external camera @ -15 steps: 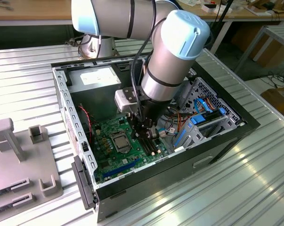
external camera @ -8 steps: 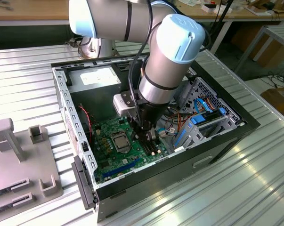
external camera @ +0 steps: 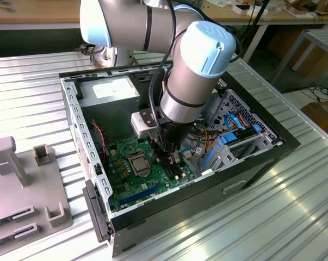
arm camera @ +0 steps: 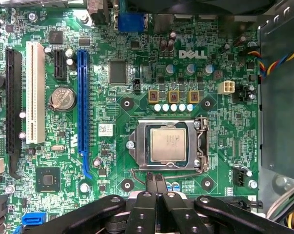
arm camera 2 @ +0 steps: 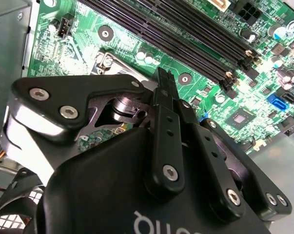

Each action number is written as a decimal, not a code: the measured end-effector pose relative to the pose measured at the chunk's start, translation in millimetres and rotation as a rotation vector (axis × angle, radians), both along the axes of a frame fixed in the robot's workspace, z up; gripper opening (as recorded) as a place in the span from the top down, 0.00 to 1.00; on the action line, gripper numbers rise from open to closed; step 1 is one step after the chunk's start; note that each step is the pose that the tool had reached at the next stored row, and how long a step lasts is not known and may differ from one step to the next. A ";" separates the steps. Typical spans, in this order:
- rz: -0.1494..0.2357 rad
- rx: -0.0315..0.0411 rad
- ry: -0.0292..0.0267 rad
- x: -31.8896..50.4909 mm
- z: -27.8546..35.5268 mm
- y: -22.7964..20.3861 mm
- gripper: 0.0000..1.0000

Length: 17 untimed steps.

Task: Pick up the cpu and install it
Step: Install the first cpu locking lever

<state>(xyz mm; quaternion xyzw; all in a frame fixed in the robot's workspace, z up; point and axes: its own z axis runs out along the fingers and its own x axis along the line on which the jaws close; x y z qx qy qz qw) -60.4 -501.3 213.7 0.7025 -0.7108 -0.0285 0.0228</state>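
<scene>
Over the green motherboard (arm camera: pixel 137 73) inside an open computer case (external camera: pixel 283 144), the gripper (arm camera: pixel 155 181) hangs pointing straight down, its two slim black fingers (arm camera: pixel 160 187) pressed together with nothing between them. In the first wrist view the fingertips sit just off the socket (arm camera: pixel 167 145) frame, at about six o'clock from the cpu (arm camera: pixel 168 145). The cpu, a thin, pale silvery-tan square plate, already lies flat in the black-framed socket, face up, near the middle of the board; the gripper is near it but not touching it. Being square, the cpu has no real long axis; its edges run parallel to the socket frame and to the board's edges, so it looks squarely seated rather than skewed, though whether it sits fully down on the contacts cannot be judged from overhead. In the second wrist view the closed fingers (arm camera 2: pixel 166 105) reach past the gripper's black body toward the board, with the long dark memory slots (arm camera 2: pixel 186 34) beyond them. In the exterior view the grey arm (external camera: pixel 191 81) reaches down into the case, the gripper (external camera: pixel 170 160) just beside the socket (external camera: pixel 139 163). To do this step well, my judgement is that the fingers should stay clear of the plate's top and the socket pins, and any contact should be light, vertical and centred, so the seated cpu is not nudged or tilted.
</scene>
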 end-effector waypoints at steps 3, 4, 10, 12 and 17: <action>0.006 0.0000 -0.0010 -0.1 -0.3 -2.0 0.89; 0.008 -0.0001 -0.0014 -0.2 -0.3 -2.8 0.89; 0.018 0.0001 -0.0031 -0.7 -1.2 -5.2 0.89; 0.020 -0.0001 -0.0035 -1.2 -1.9 -5.5 0.89; 0.022 -0.0001 -0.0038 -1.9 -2.5 -5.5 0.89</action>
